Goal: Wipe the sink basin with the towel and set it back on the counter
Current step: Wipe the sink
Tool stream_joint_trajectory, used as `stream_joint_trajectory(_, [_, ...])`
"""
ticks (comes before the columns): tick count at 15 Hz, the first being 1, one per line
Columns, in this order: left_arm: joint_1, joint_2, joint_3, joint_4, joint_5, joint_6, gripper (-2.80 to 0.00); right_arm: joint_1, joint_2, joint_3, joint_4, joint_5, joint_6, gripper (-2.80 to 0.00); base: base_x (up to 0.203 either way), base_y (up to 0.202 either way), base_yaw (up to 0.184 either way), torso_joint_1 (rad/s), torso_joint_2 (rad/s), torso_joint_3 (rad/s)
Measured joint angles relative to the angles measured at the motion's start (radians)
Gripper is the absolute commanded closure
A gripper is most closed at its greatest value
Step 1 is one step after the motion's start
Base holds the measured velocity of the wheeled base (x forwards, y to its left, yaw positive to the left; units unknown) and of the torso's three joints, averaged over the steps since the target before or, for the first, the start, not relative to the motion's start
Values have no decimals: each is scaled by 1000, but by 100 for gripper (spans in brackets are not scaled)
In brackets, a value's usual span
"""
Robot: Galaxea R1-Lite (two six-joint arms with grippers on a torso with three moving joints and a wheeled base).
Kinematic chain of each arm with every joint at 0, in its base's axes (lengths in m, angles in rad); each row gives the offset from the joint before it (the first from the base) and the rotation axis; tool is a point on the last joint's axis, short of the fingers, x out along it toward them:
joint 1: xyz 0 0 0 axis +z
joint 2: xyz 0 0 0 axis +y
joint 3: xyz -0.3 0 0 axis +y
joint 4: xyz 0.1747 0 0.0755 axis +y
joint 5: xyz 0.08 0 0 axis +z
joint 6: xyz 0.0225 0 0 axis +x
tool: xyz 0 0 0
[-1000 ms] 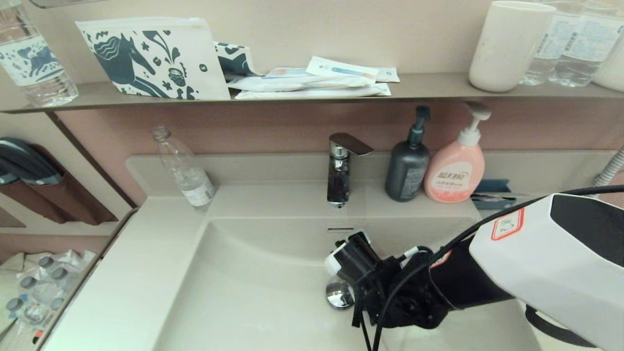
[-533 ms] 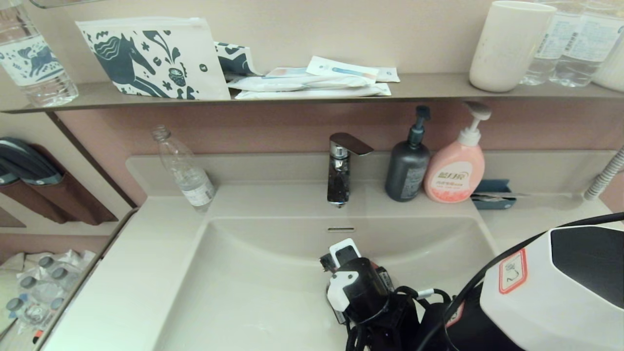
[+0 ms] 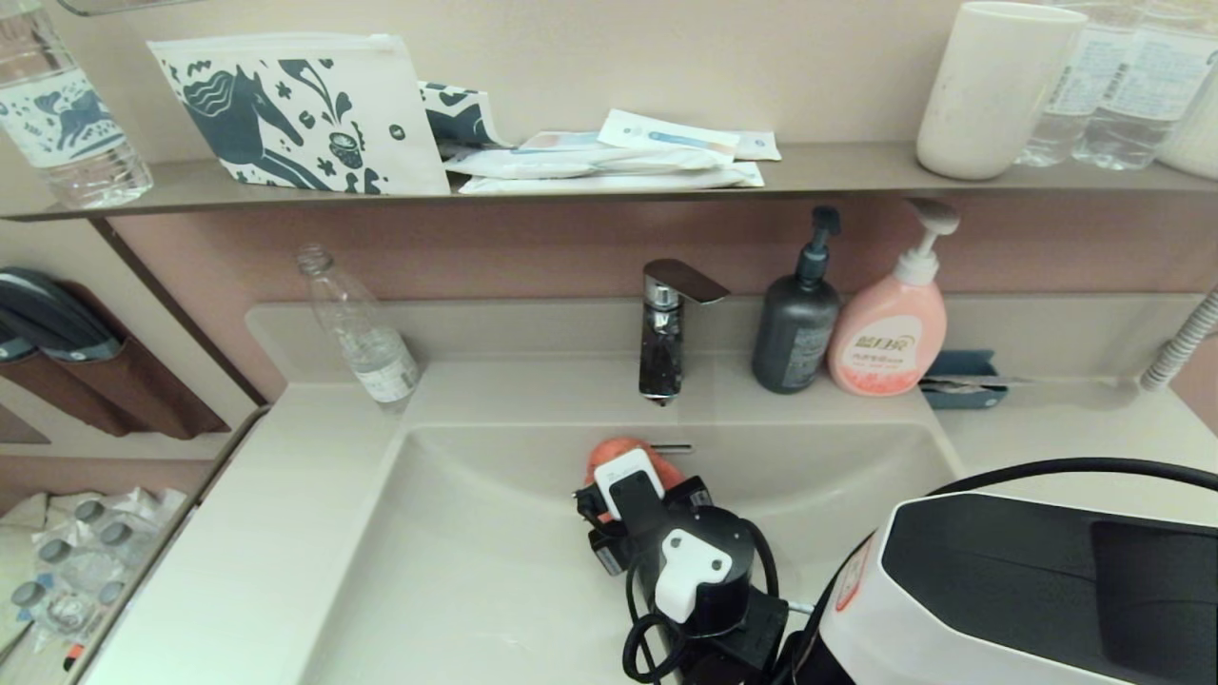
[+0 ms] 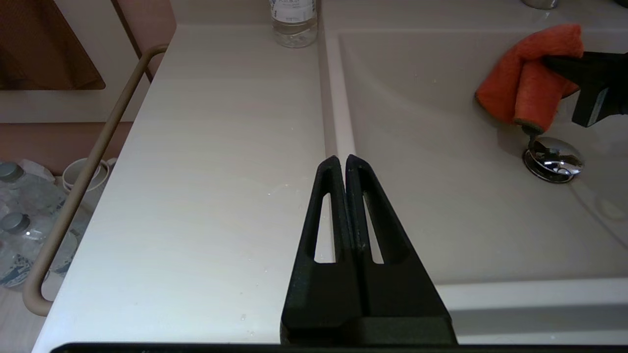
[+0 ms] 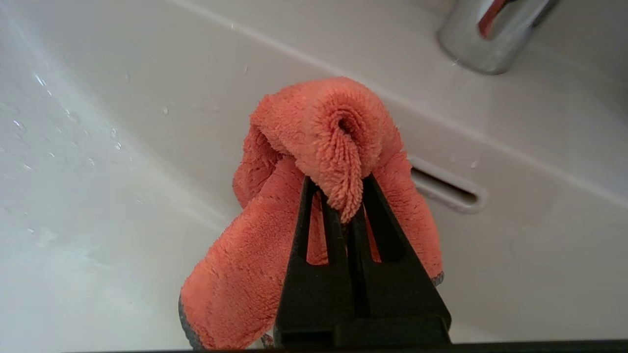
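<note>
1. Towel (image 5: 314,162) pinched in right tool (image 5: 349,206), hanging beyond its tips toward the far wall of sink basin (image 3: 457,571), above the drain plug (image 4: 553,159).
2. Left tool (image 4: 342,164) closed, empty, parked over counter (image 4: 211,171).

My head camera looks forward and down from above the sink basin (image 3: 457,571), taking in the faucet (image 3: 663,328), the wall shelf (image 3: 571,185) and my right arm. My left wrist camera sits low behind my left claw (image 4: 342,162), facing across the table (image 4: 211,171) into the basin. My right wrist camera rides close behind my right claw (image 5: 343,196), facing the basin's back wall and overflow slot (image 5: 444,189). All 3 views share the basin; the towel (image 5: 314,147) appears in each.
</note>
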Motion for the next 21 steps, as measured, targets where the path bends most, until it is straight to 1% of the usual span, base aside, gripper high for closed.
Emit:
stream_joint_trajectory(3, [0,0,0,0,0,0,0,-35,30,-28,-5,8,-27,0,0,0,0,0,0,0])
stream_joint_trajectory(8, [0,0,0,0,0,0,0,-108,21,-28,-6,10,-32,0,0,0,0,0,0,0])
stream_joint_trajectory(10, [0,0,0,0,0,0,0,-124,-3,-11,-5,10,-33,0,0,0,0,0,0,0])
stream_joint_trajectory(13, [0,0,0,0,0,0,0,-140,-45,60,-17,2,-33,0,0,0,0,0,0,0])
stream_joint_trajectory(15, [0,0,0,0,0,0,0,-166,-71,116,-44,1,-40,0,0,0,0,0,0,0])
stream_joint_trajectory(21, [0,0,0,0,0,0,0,-288,-113,293,-125,13,-54,0,0,0,0,0,0,0])
